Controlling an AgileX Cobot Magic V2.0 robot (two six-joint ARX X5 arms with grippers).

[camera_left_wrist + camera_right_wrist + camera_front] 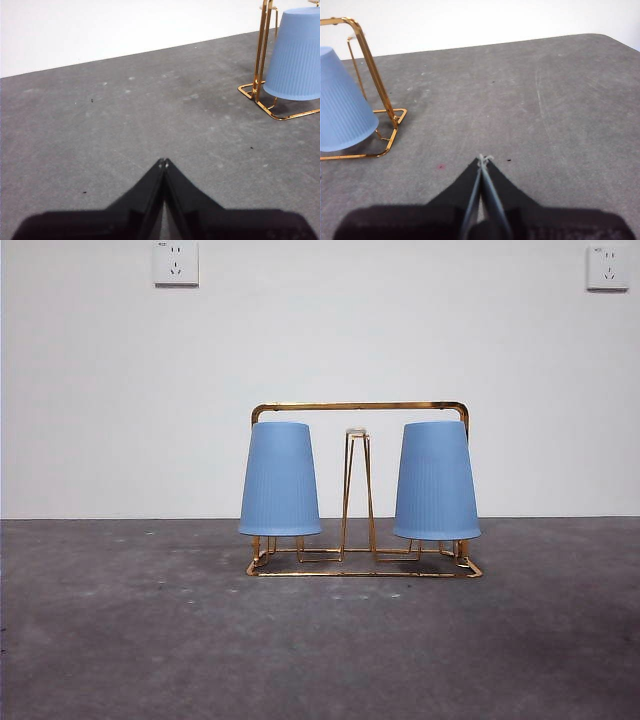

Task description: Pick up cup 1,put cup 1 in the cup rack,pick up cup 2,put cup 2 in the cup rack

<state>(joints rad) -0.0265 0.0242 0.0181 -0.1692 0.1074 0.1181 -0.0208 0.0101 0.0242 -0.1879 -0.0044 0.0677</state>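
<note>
**Both cups inverted on rack**

Bare grey table [320,650] stretches wide before the shiny gold wire cup rack [360,407], standing upright. Two ribbed blue plastic cups, left cup [280,480] and right cup [436,482], sit mouth-down, axes vertical, over its prongs. Left gripper [163,162] and right gripper [482,158] are closed, empty, well apart from the rack.

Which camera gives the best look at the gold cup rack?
The front view: the whole cup rack shows there, arched frame, base and centre prongs, with a blue cup upside down at each end. The left wrist view catches only one corner of it with one cup; the right wrist view, the other end.
</note>
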